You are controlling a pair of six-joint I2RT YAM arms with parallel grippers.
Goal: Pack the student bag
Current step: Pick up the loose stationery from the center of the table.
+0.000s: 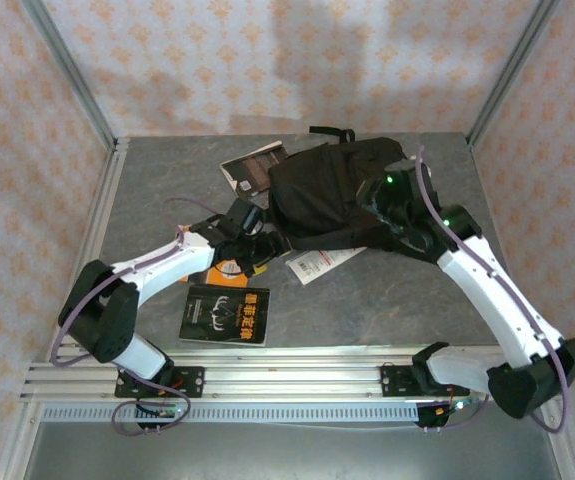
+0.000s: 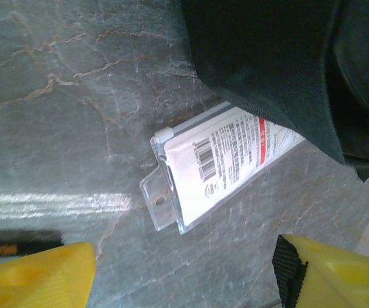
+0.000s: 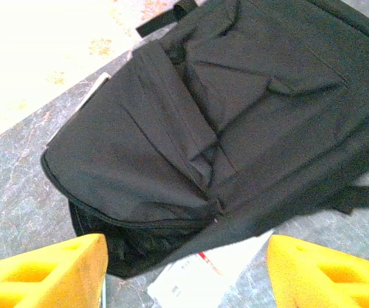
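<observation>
Firstly, bag: the large soft black fabric backpack (image 1: pixel 332 195) lay flat on the far middle of the grey marble-patterned table (image 1: pixel 157 190), a strap loop at its far edge.
Bag, right wrist view: creased fabric and folded flaps (image 3: pixel 223 128) faced the camera; whether the zip was open could not be told.
Left gripper: the yellow-fingered pincer (image 1: pixel 259 255) hung just left of the bag's near corner, above the table.
Left gripper state: its jaws (image 2: pixel 184 269) were spread wide, with nothing between them.
Right gripper: the second pincer (image 1: pixel 375 215) hung over the bag's right side.
Right gripper state: its yellow fingers (image 3: pixel 185 256) also stood well apart, gripping nothing.
Package: a clear plastic blister pack with a hang tab, white label, barcode and red stripe (image 2: pixel 216 167) lay on the table, its far end tucked under the bag's edge (image 2: pixel 267 58).
Package, top view: it (image 1: pixel 317 265) sat at the bag's near edge, between the two arms.
Black book: a black-covered book with orange lettering (image 1: pixel 225 315) lay near the front rail, apart from the bag.
Other book: a dark brown cover (image 1: pixel 257 165) lay against the bag's far left side.
</observation>
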